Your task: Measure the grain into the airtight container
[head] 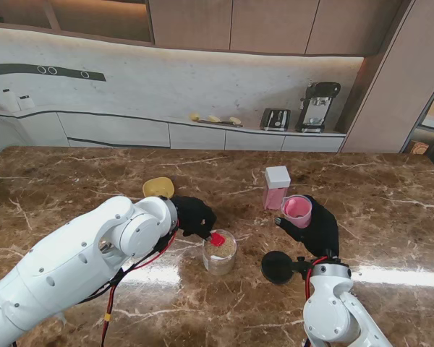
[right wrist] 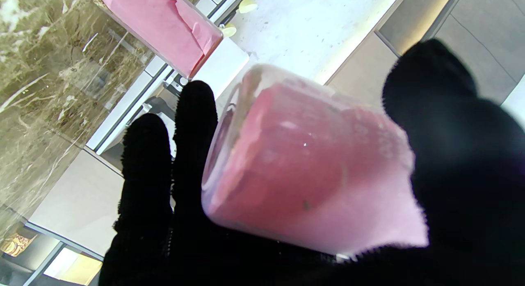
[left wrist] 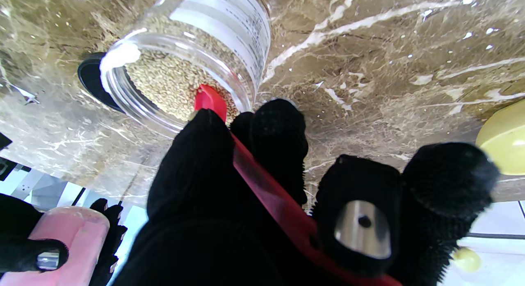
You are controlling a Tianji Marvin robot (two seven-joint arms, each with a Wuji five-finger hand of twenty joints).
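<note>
One red scoop [left wrist: 210, 100] between left fingers [left wrist: 192, 163]

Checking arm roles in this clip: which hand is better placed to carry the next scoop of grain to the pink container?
Left. The left hand already grips the red scoop, whose bowl sits in the grain jar. The right hand is occupied holding the pink container, so it likely only presents it.
</note>
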